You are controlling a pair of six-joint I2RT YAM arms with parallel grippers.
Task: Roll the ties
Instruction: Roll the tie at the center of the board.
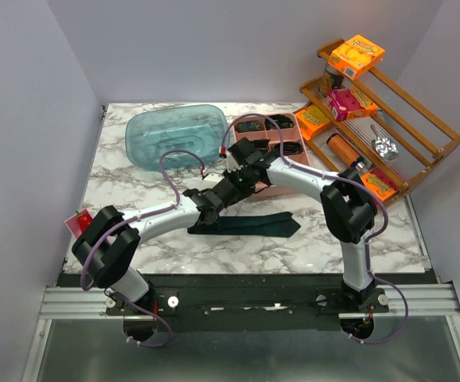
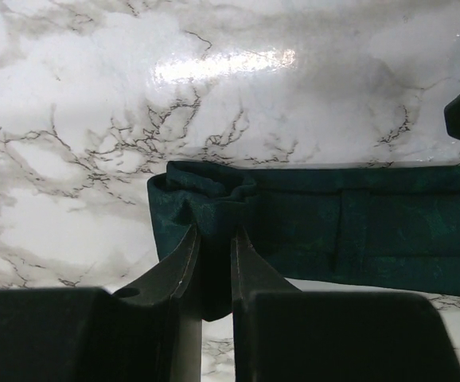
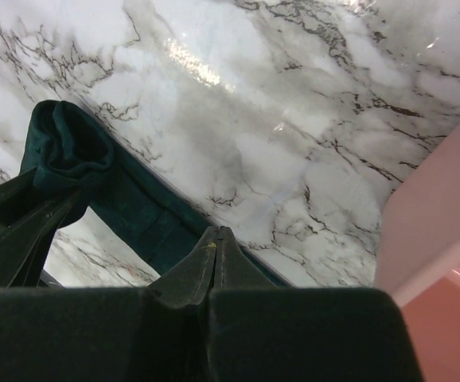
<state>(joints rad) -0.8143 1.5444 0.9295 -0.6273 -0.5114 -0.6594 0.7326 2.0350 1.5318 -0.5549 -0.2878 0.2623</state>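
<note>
Left end effector (image 2: 214, 255) pinching bunched end of dark teal-green fabric necktie (image 2: 357, 231) on white marble worktop (image 2: 214, 95). Right end effector (image 3: 216, 239) pressed together, tips at its edge.

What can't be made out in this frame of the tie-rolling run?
- Top view: left end of the tie, covered by the left gripper.
- Right wrist view: whether the right gripper pinches the tie's edge; its shut jaws cover the contact.
- Top view: contents of the pink tray, dark, small, partly behind the right arm.
- Left wrist view: the tie's far end, cut off at the right edge.
</note>
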